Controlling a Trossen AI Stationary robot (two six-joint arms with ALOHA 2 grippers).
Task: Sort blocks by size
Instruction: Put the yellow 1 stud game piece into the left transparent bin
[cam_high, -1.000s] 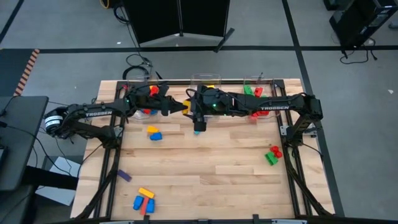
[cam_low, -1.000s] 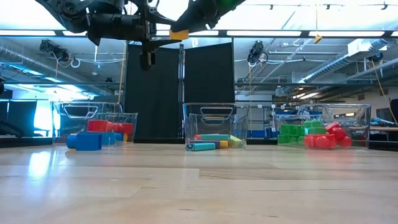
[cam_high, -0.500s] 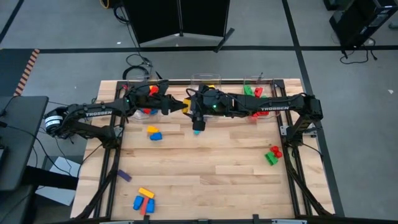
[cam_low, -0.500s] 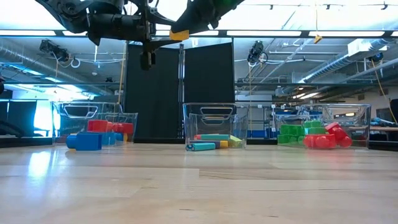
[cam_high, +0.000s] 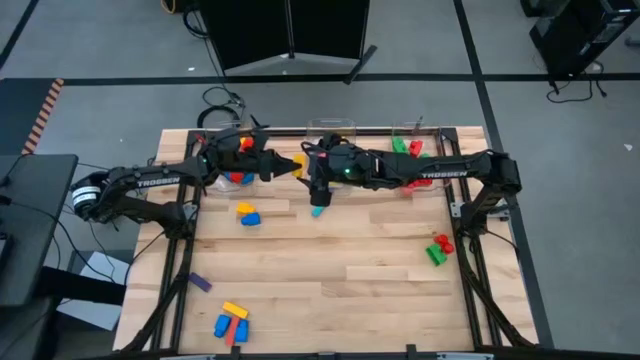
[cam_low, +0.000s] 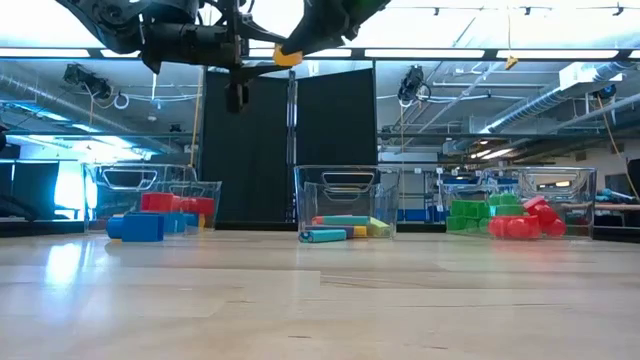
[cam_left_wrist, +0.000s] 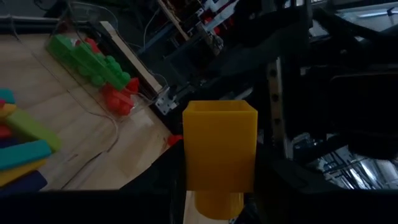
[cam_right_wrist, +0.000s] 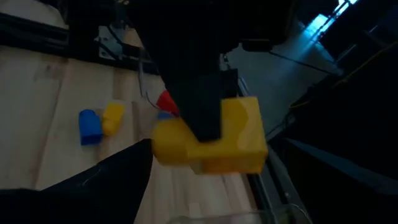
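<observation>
- Gripping a yellow block (cam_high: 297, 166) above the back of the worktop (cam_high: 330, 290), the left claw (cam_high: 285, 166) is closed on it at about a third of its spread; the high view shows only a small yellow tip between the two arms, above the gap between the left bin (cam_high: 232, 172) and the middle bin (cam_high: 331, 130)
- the left wrist view alone shows that block head-on (cam_left_wrist: 220, 149), as a chunky square-ended brick held upright between dark fingers (cam_left_wrist: 264, 186); beyond it lie green blocks (cam_left_wrist: 90, 59) and red blocks (cam_left_wrist: 118, 99)
- the right claw (cam_high: 312, 172) sits just beside the yellow block, its jaws spread wide and holding nothing that I can make out; the right wrist view shows the same block (cam_right_wrist: 214, 137) from the side, gripped by a dark finger (cam_right_wrist: 199, 106) of the other arm, with a blue and yellow pair (cam_right_wrist: 99, 121) on the wood below
- only the low view shows the bins' contents side on: red and blue blocks (cam_low: 165, 205) in the left bin (cam_low: 140, 180), long cyan, green and yellow blocks (cam_low: 345, 225) in the middle bin (cam_low: 345, 180), green and red chunky blocks (cam_low: 505, 215) at the right bin (cam_low: 550, 185); the held block (cam_low: 289, 56) hangs high above
- only the high view shows all the loose blocks: a cyan one (cam_high: 317, 211) under the right arm, a blue and yellow pair (cam_high: 247, 213), a red and green pair (cam_high: 438, 248), a purple one (cam_high: 200, 283), and a blue, yellow and red cluster (cam_high: 231, 321) near the front edge.
</observation>
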